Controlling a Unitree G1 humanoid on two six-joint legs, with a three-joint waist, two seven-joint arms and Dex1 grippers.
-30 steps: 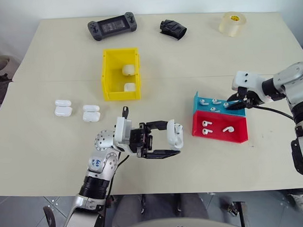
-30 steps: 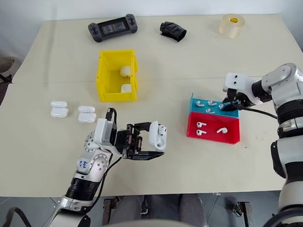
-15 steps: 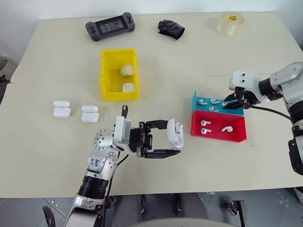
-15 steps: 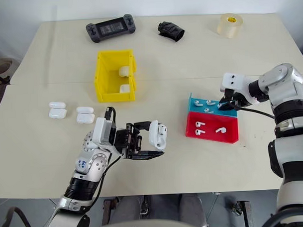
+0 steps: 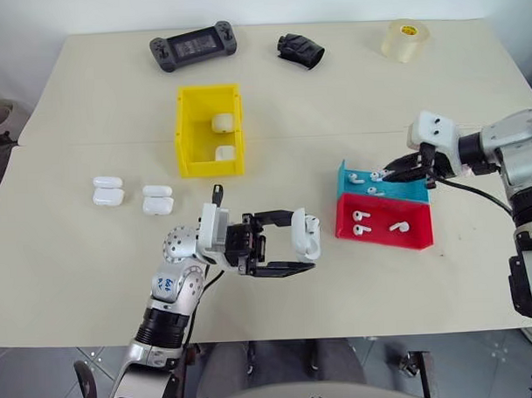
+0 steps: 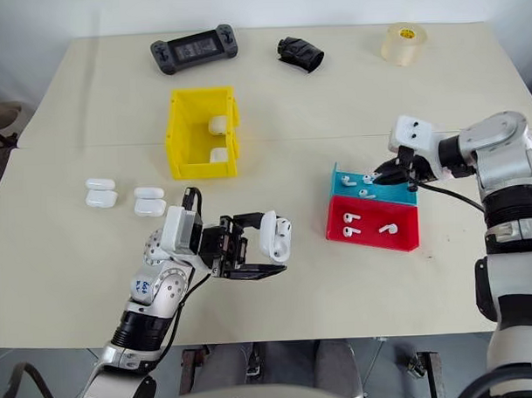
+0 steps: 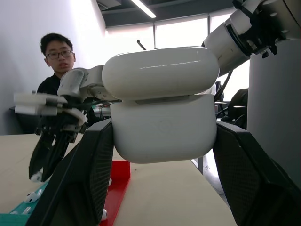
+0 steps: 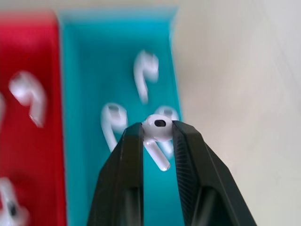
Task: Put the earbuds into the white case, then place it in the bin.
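We've got the white case [image 5: 307, 236] pinched in our left gripper [image 5: 289, 242] above the table's near edge. Right gripper [image 8: 157, 134] is clamped on an earbud [image 8: 156, 128] over the blue tray [image 5: 397, 193]. Still left: loading it, then the yellow bin [image 5: 191, 149].

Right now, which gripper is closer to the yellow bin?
Left. The left gripper, holding a white case, sits just in front of the yellow bin; the right gripper hovers over the blue tray, farther right.

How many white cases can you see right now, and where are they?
5. One white case sits in the left end effector. Two lie in the yellow bin. Two rest on the table, left of the bin. The bin's walls could hide more.
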